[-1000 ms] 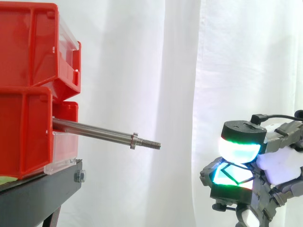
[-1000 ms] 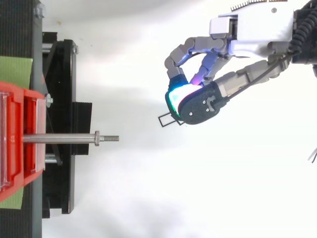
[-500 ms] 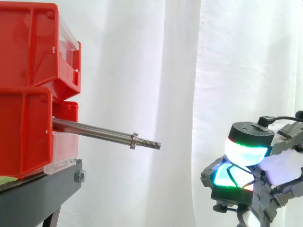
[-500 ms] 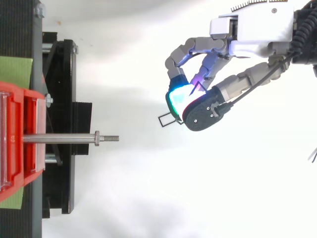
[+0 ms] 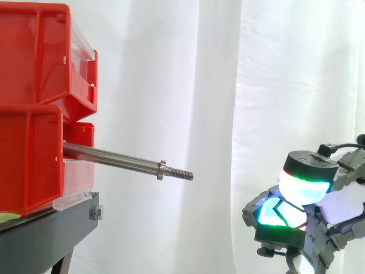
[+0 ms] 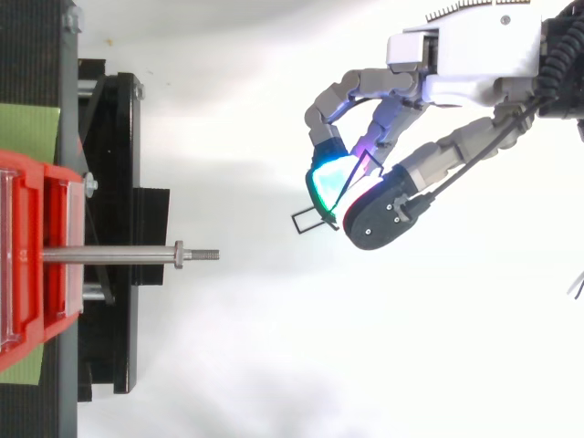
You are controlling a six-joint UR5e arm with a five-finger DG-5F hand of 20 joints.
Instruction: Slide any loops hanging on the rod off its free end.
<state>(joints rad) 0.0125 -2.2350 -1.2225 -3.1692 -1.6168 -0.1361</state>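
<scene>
**Wire loop pinched at the fingertips, well clear of the bare rod**

A white curtain [image 5: 171,85] hangs behind everything. At the left, two red bins [image 5: 34,57] are stacked on a black stand [image 6: 119,182]. The upper bin is set a little further forward than the lower one. A strip of green sheet [image 6: 27,132] lies under the bins in the top view.

The hand [image 6: 465,68] is at the right, well apart from the stand. In the side view it sits lower than the rod's tip. Its fingers are curled inward. The thumb pad [image 5: 302,185], glowing white and green, sits on top of a cyan finger pad [image 5: 276,211].

The steel rod [image 5: 114,158] sticks out of the lower bin toward the hand and slopes slightly downward. Nothing hangs on its shaft. A small collar nut [image 5: 162,170] sits near the free end. A short threaded tip [image 5: 181,174] reaches past it.

A thin black wire loop [image 6: 310,221], roughly rectangular, juts from the fingertips toward the stand. Its inner end is caught between the thumb pad and the finger pad. Its outer end hangs in open air, beside the line of the rod and past its free end.
</scene>
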